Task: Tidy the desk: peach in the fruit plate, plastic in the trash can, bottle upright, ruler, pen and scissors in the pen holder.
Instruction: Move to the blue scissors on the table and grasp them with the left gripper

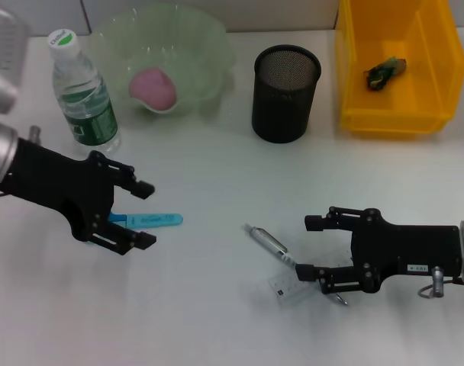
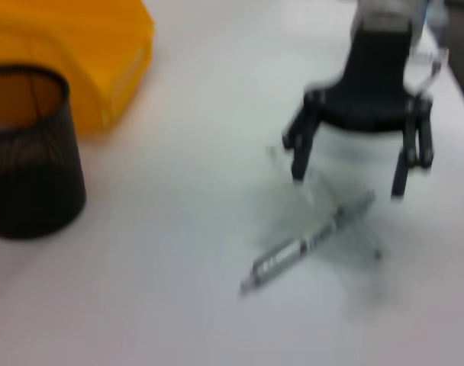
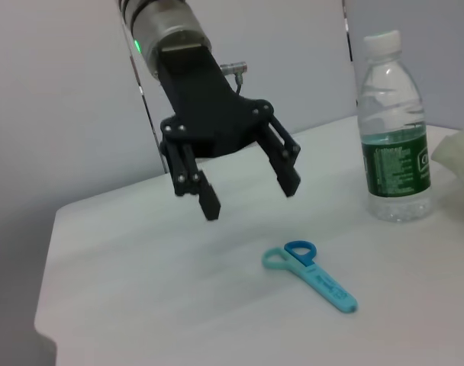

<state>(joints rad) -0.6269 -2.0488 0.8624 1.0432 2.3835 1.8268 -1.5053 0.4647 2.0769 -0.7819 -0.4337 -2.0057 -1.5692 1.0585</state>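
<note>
left gripper (image 1: 145, 214) fingers spread wide, holding nothing; it hangs above the handle end of the blue scissors (image 1: 150, 220), which lie flat on the white table (image 1: 217, 320). the right wrist view shows clear air between its fingertips (image 3: 210, 206) and the scissors (image 3: 311, 274).

right gripper (image 1: 309, 246) likewise released, jaws apart, low over the table. the pen (image 1: 270, 244) lies partly under its lower finger; a clear ruler (image 1: 291, 288) lies beside that finger, partly under it. the left wrist view shows the pen (image 2: 308, 242) flat on the table below the open fingers.

water bottle (image 1: 82, 95) stands upright at the far left. peach (image 1: 153, 86) sits in the pale green fruit plate (image 1: 209, 53). black mesh pen holder (image 1: 285, 93) stands mid-table. green plastic scrap (image 1: 385, 72) lies in the yellow bin (image 1: 392, 122) at far right.
</note>
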